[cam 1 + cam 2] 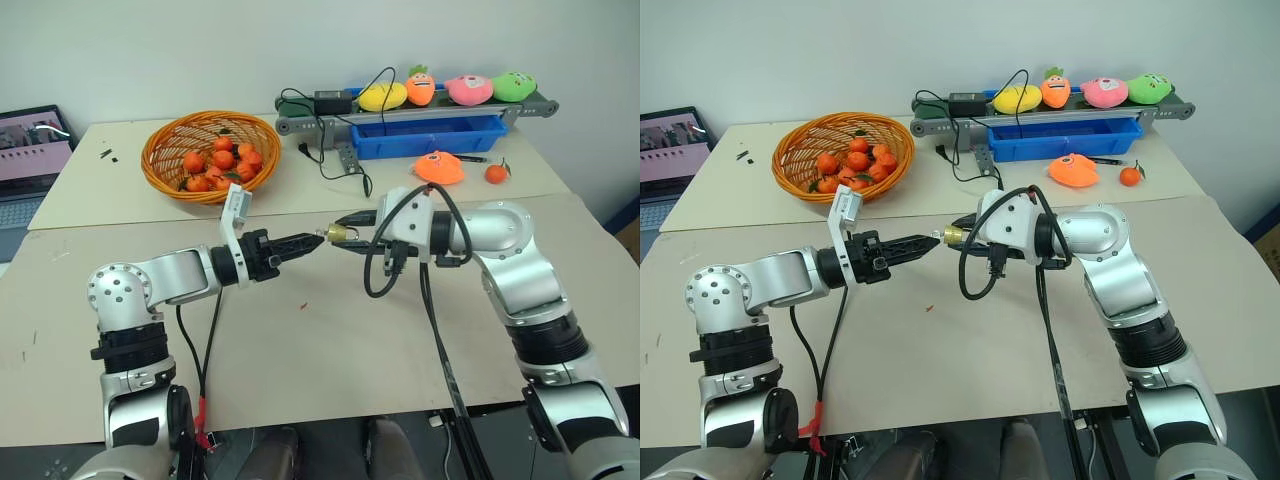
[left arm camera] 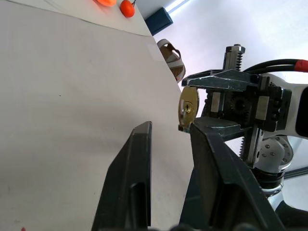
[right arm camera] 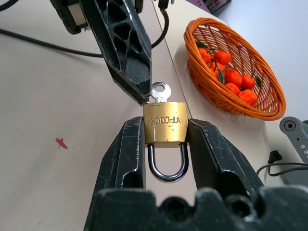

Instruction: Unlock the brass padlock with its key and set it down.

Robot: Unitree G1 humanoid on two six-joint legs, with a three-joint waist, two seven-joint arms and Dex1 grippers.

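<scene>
The brass padlock [image 3: 165, 127] is pinched by its sides between the two fingers of my right gripper [image 3: 165, 144], its silver shackle pointing back toward the wrist. The key [image 3: 161, 91] sits in the keyhole with its round head sticking out. My left gripper [image 1: 316, 240] points level at the padlock [image 1: 337, 235] from the left, above the middle of the table. One of its fingers [image 3: 130, 53] ends right beside the key's head. In the left wrist view the left gripper [image 2: 171, 126] has a narrow gap with nothing in it, and the padlock [image 2: 188, 108] lies just off one tip.
An orange basket [image 1: 165, 165] of tangerines stands at the back left. A small conveyor [image 1: 300, 123] with plush toys and a blue tray [image 1: 440, 135] stand at the back right. An orange plush [image 1: 440, 167], a loose tangerine [image 1: 496, 173], cables and a laptop [image 1: 30, 150] are also around.
</scene>
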